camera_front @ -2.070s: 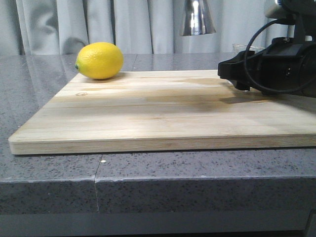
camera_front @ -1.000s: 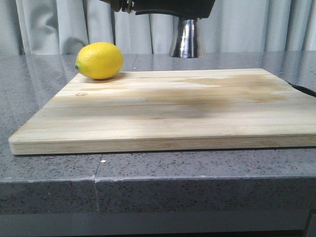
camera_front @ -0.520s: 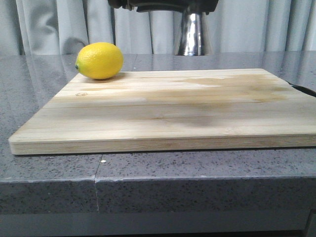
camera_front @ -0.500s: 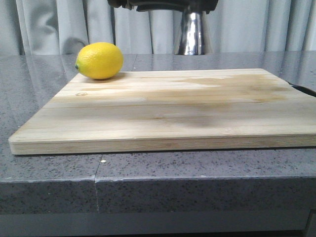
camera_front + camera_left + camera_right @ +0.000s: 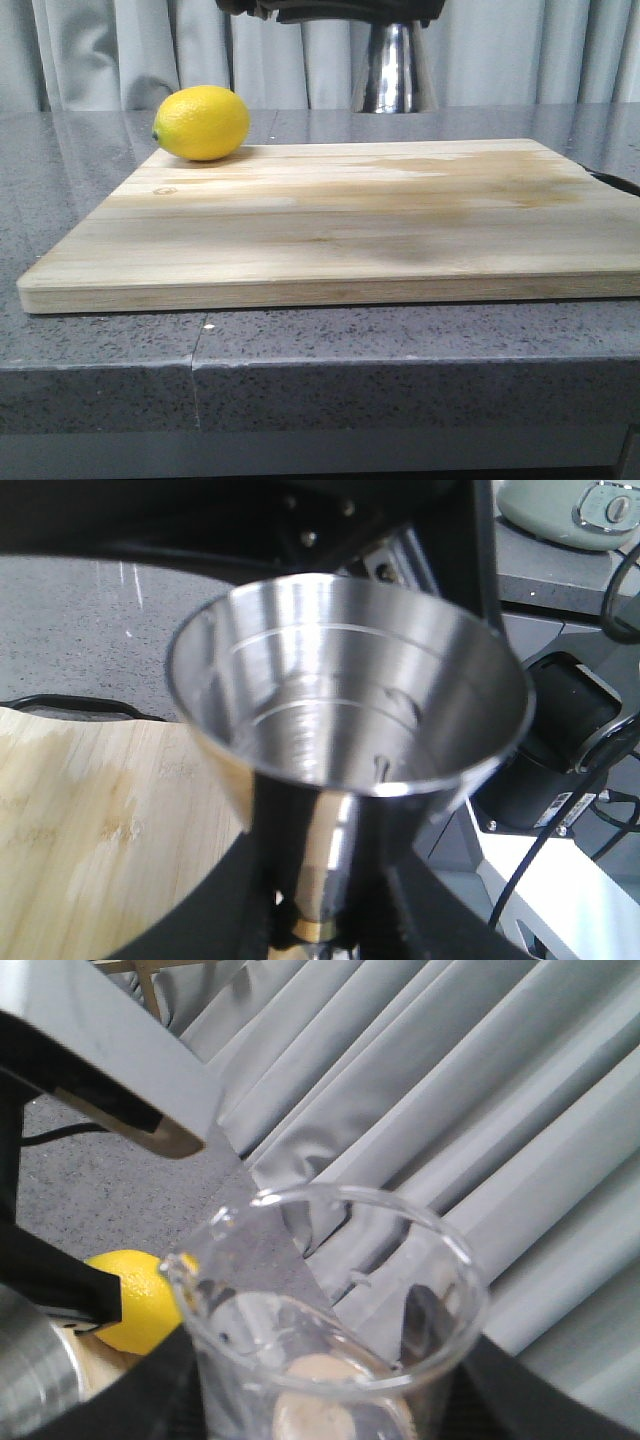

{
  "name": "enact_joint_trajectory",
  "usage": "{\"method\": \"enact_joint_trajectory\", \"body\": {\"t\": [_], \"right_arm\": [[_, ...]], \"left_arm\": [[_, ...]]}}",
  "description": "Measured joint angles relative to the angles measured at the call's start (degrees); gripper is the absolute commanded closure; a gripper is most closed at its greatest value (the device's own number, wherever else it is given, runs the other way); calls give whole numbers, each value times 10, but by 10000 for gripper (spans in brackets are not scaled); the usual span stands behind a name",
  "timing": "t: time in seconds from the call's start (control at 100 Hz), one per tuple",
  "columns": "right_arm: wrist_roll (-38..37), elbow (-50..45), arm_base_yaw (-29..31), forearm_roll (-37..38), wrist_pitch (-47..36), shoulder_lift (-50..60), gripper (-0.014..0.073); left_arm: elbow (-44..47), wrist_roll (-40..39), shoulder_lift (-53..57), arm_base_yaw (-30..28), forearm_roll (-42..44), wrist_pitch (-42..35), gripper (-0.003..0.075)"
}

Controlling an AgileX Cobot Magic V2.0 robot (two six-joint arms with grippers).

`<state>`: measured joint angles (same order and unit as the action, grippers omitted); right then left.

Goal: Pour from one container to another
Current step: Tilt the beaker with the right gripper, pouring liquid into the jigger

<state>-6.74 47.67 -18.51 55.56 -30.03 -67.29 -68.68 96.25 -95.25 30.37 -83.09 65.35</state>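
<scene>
The steel jigger (image 5: 350,680) is upright above the back of the board, its open top cone facing the left wrist camera. My left gripper (image 5: 325,920) is shut on its narrow waist at the gold band (image 5: 318,932). The front view shows only its lower cone (image 5: 393,70), hanging under the dark gripper body at the top edge. The clear glass beaker (image 5: 330,1290) fills the right wrist view, with my right gripper (image 5: 330,1405) shut around its body. Dark fingers (image 5: 520,1400) flank the glass. From there the jigger's side (image 5: 30,1360) shows close by.
A wooden cutting board (image 5: 340,220) lies on the grey stone counter (image 5: 100,350). A yellow lemon (image 5: 202,122) rests on the board's back left corner. Grey curtains (image 5: 120,50) hang behind. A black cable (image 5: 618,181) lies at the board's right edge.
The right arm has left the front view, where it hung over the board's right side. The jigger came down with the left gripper and has since drifted slightly right.
</scene>
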Motion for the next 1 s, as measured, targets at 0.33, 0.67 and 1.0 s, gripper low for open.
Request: {"method": "enact_joint_trajectory", "body": {"t": [0.33, 0.67, 1.0], "right_arm": [[53, 0, 0, 15, -5, 0, 442], [116, 0, 0, 16, -5, 0, 442], [166, 0, 0, 18, -10, 0, 442]], "left_arm": [[0, 0, 0, 0, 1, 7, 739], [0, -1, 0, 0, 1, 7, 740], [0, -2, 0, 0, 2, 7, 740]]}}
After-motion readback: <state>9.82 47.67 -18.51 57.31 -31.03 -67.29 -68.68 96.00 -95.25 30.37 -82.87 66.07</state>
